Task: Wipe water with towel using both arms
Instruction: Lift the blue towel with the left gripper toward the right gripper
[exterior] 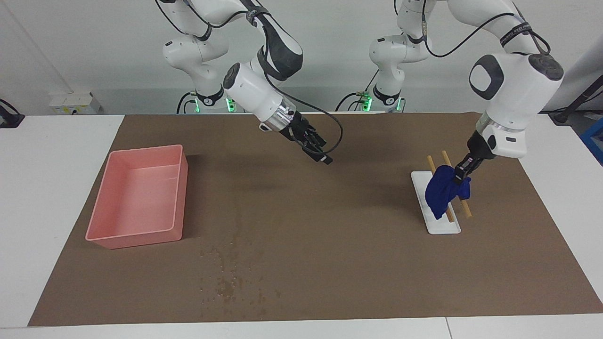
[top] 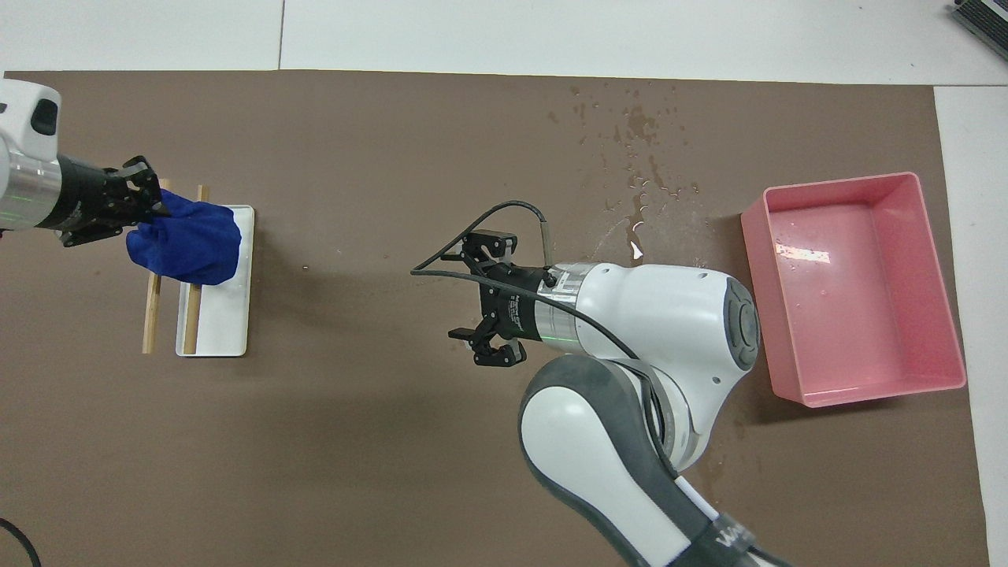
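Observation:
The deep blue towel [exterior: 443, 190] [top: 189, 242] hangs from my left gripper [exterior: 459, 175] [top: 153, 211], which is shut on its upper corner just above the white plate [exterior: 440, 225] [top: 224, 331]. The cloth's lower end droops toward the plate and the wooden chopsticks [exterior: 465, 211] [top: 150, 315]. Water [exterior: 226, 278] [top: 634, 134] lies as dark specks and blotches on the brown mat, at the table's edge farthest from the robots. My right gripper [exterior: 318, 150] [top: 492, 295] hovers open over the middle of the mat, holding nothing.
A pink tray [exterior: 139, 195] [top: 854, 287] stands on the mat toward the right arm's end of the table, beside the wet patch. A brown mat [exterior: 330, 245] covers most of the white table.

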You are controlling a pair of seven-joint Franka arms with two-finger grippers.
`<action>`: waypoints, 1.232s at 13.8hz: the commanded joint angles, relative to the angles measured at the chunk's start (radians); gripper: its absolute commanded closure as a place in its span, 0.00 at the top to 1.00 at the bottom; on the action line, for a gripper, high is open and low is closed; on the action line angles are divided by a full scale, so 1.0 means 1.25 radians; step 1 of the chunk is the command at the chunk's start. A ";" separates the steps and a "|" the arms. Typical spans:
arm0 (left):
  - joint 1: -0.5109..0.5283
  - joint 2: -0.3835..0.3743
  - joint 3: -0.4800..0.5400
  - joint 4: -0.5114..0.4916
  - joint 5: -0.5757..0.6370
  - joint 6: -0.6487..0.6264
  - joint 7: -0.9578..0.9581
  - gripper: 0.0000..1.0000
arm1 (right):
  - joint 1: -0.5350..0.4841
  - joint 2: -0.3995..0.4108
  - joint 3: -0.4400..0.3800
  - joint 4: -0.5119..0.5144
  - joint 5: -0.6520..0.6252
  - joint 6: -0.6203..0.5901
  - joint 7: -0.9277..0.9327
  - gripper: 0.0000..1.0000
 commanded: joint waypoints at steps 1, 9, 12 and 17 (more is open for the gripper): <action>0.001 -0.043 0.000 0.021 -0.135 -0.057 -0.222 0.00 | 0.005 -0.001 0.001 -0.004 0.020 0.022 0.008 1.00; -0.094 -0.152 -0.002 -0.072 -0.354 -0.087 -0.529 0.00 | 0.014 0.000 0.002 0.005 0.020 0.024 0.031 1.00; -0.163 -0.174 -0.001 -0.114 -0.354 -0.065 -0.547 0.00 | 0.033 0.000 0.004 0.006 0.021 0.024 0.067 1.00; -0.253 -0.228 -0.001 -0.236 -0.354 0.043 -0.556 0.00 | 0.056 0.005 0.004 0.022 0.062 0.027 0.119 1.00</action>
